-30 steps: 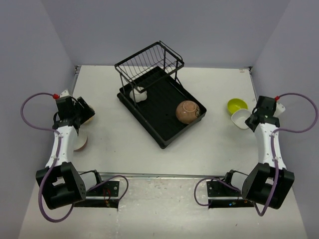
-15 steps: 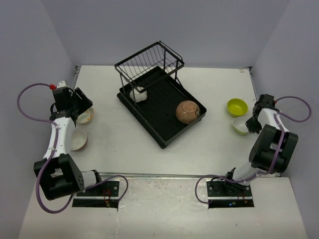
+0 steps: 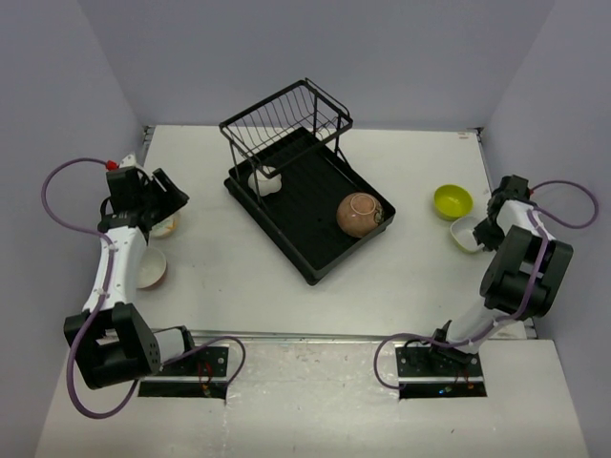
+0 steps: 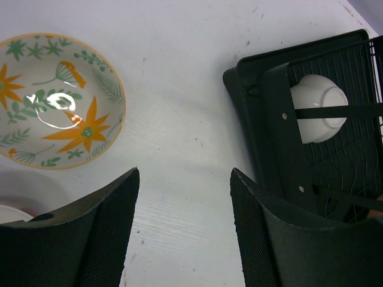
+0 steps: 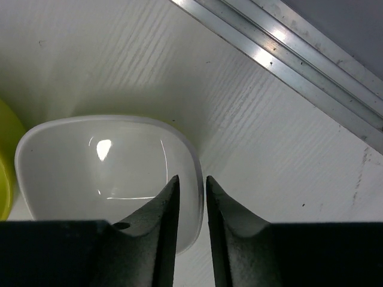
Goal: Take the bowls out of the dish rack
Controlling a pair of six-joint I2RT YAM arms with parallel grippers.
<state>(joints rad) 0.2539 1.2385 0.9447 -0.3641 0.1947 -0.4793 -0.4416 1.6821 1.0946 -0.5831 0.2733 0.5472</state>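
From above: counts six bowls in all. Finds two of them in the one dish rack (image 3: 305, 229): tan-brown bowl (image 3: 360, 214) on the open tray toward the near-right end, small white bowl (image 3: 266, 181) under the wire basket (image 3: 286, 114) at the far-left end. Puts four already out on the table (image 3: 229, 277): floral bowl (image 3: 164, 227) and reddish bowl (image 3: 151, 269) by the left arm, lime-green bowl (image 3: 452, 201) and white squarish bowl (image 3: 465, 234) by the right. Runs, as to the rack's long axis, from far-left to near-right. Places the left gripper (image 3: 175, 196) nearer the small white bowl and the right gripper (image 3: 493, 231) nearer the tan-brown one, so probably one bowl apiece

Left wrist: shows the left fingers (image 4: 102, 239) spread wide, grasping nothing, above bare table just beside the floral bowl (image 4: 57, 101). Sets the small white bowl (image 4: 317, 107) ahead and to the right, behind the rack's bars (image 4: 269, 137)

Right wrist: shows the right fingers (image 5: 158, 233) nearly together astride the rim of the white squarish bowl (image 5: 90, 161), seated on the table. Cannot tell whether pinching or slack. Catches a sliver of the lime-green bowl (image 5: 5, 167) at the left edge
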